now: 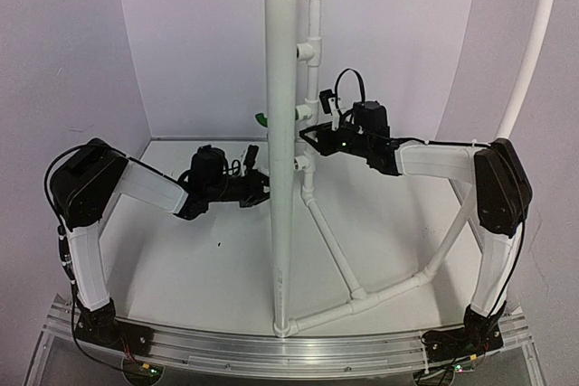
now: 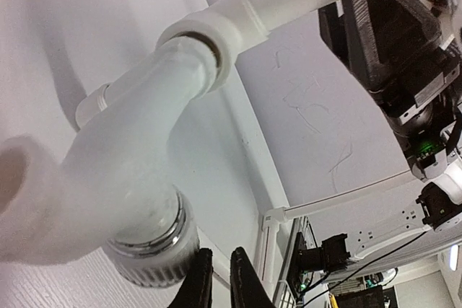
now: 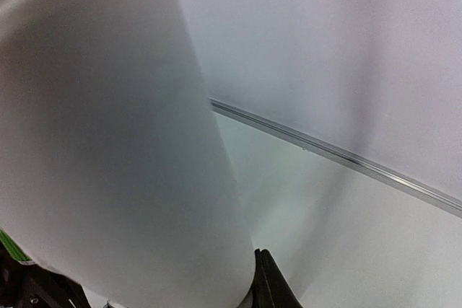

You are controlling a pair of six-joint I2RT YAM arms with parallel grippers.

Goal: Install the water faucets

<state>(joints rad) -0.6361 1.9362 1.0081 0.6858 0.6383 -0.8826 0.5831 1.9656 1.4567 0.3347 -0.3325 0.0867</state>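
The green faucet (image 1: 261, 118) pokes out just left of the thick upright pipe (image 1: 280, 133); a green sliver of it shows at the right wrist view's lower left (image 3: 10, 247). A white bent piece with a ribbed collar (image 2: 148, 254), which looks like the white faucet, runs up into a tee fitting (image 2: 209, 34). My left gripper (image 1: 261, 189) (image 2: 216, 286) sits right beside that collar, its jaws a narrow gap apart and empty. My right gripper (image 1: 306, 136) (image 3: 264, 283) is shut and empty against the thick pipe (image 3: 108, 142).
A thin pipe with several white tee outlets (image 1: 312, 51) stands behind the thick pipe. Slanted pipes (image 1: 335, 250) brace it down to the base rail (image 1: 271, 350). A curved white pipe (image 1: 534, 51) rises at the right. White walls close in on all sides.
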